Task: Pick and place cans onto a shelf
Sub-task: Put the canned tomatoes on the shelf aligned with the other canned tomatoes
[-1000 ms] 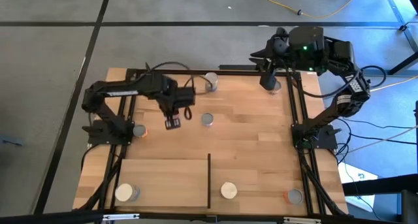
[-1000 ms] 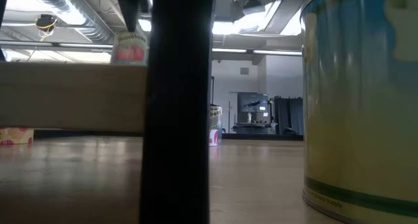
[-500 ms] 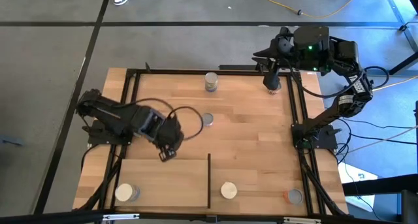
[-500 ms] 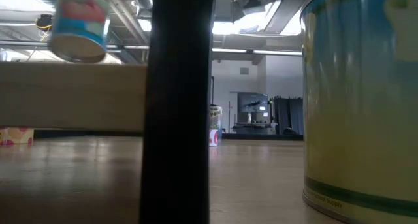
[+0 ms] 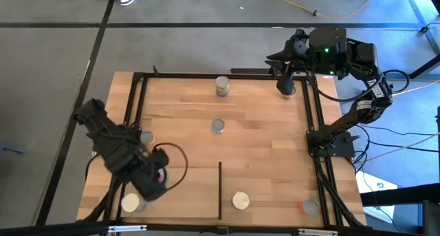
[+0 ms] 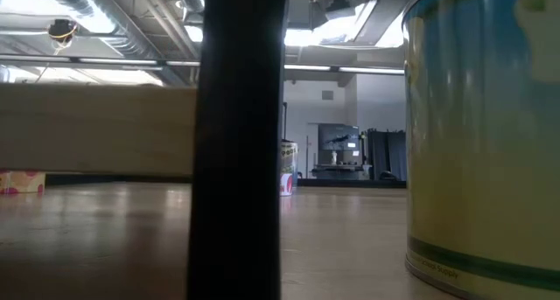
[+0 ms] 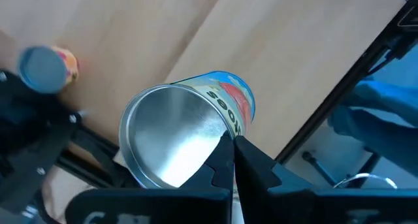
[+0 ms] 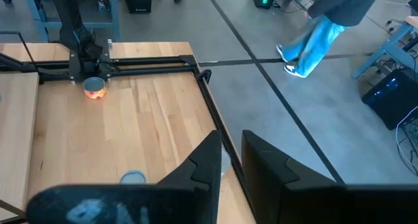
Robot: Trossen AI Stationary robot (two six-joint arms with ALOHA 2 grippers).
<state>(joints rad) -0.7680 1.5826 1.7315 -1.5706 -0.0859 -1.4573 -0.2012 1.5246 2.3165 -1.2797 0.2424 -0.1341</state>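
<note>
My left gripper (image 5: 155,183) hangs over the light-wood shelf (image 5: 182,195), left of its black divider (image 5: 220,189). It is shut on a can with a blue and red label (image 7: 225,100) and a silver end. A cream-topped can (image 5: 132,204) stands on the shelf beside it. Other cans stand on the table: far middle (image 5: 222,87), centre (image 5: 218,126), by the left arm's base (image 5: 144,136), right of the divider (image 5: 240,200) and near right (image 5: 311,207). My right gripper (image 5: 284,83) waits open above the far right corner. My left gripper has its two fingers shut together on the rim of the can's silver end (image 7: 221,134), coming from above and pointing down. The can hangs tilted below the fingers, clear of the wood.
Black frame rails (image 5: 313,126) run along the table's sides. In the low view a large can (image 6: 481,134) fills the right and the divider (image 6: 238,143) stands in the middle. Bare wood lies between the centre can and the shelf. A person's legs (image 8: 313,34) show beyond the table.
My left gripper has swung from the table's middle toward the near left, over the shelf, rolling its wrist as it went. The can has gone with it, clear of the table, and has left the low view.
</note>
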